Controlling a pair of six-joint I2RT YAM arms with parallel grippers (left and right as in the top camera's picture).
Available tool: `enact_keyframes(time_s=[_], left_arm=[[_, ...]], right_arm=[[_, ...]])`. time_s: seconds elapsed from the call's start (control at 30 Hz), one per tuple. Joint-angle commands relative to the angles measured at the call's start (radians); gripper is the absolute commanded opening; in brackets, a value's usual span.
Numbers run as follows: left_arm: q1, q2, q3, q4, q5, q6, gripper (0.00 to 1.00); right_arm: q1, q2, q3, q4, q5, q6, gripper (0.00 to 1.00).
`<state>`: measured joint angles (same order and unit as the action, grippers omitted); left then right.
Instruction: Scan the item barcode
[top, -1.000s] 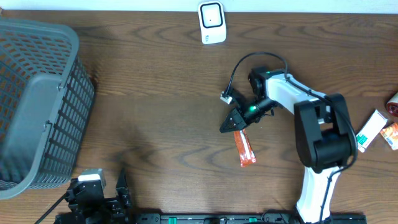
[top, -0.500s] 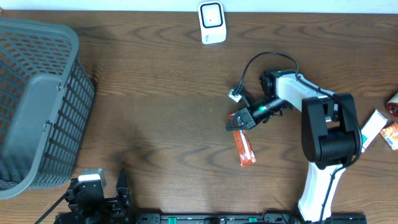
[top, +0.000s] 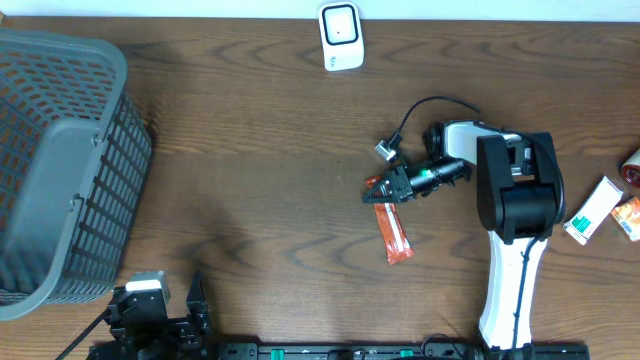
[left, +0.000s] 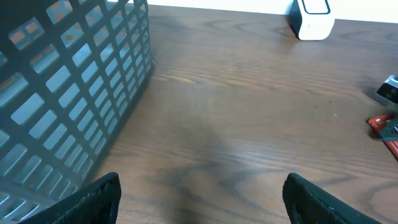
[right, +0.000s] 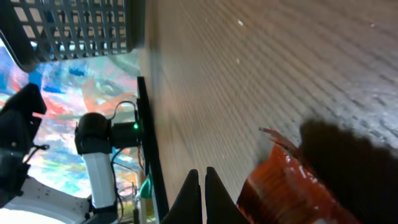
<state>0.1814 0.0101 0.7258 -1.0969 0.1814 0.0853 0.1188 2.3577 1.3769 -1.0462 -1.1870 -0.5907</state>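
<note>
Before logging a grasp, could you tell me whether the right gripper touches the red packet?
Cannot tell. Overhead, the shut right gripper overlaps the upper end of the red packet; the right wrist view shows it beside the fingertips without a plain gap.

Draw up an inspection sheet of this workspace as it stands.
Surface: brown wooden table, no spills seen.
Job's things: red packet lying right of centre; white scanner at the far edge.
Clutter: grey basket at left; white-green box and small packs at the right edge.
Tools: left tool open, empty, by the near edge; right tool shut, beside the packet's far end, apparently not clamping it.
Cables: black cable looping over the right arm's wrist.
Surroundings: multicoloured area beyond the table edge.
</note>
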Motion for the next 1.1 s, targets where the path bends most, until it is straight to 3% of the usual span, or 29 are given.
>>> enact_keyframes(time_s=[0.0,0.2,0.5,0.83,1.07], left_arm=[[-0.003,-0.006,0.003,-0.001,0.006,-0.001,0.84],[-0.003,-0.006,0.003,-0.001,0.006,-0.001,0.84],[-0.003,-0.006,0.003,-0.001,0.006,-0.001,0.84],[-0.003,-0.006,0.003,-0.001,0.006,-0.001,0.84],[-0.003,-0.006,0.003,-0.001,0.006,-0.001,0.84]], right_arm=[[-0.002,0.115,-0.005,0.008,0.193,-0.024,0.01],[-0.002,0.026,0.069,-0.238,0.161,-0.214,0.02],[-0.001,-0.197,0.073,-0.327,0.138,-0.207,0.01],[-0.001,-0.194,-0.015,-0.283,0.187,-0.198,0.01],[-0.001,-0.194,-0.156,-0.058,0.281,0.042,0.01]])
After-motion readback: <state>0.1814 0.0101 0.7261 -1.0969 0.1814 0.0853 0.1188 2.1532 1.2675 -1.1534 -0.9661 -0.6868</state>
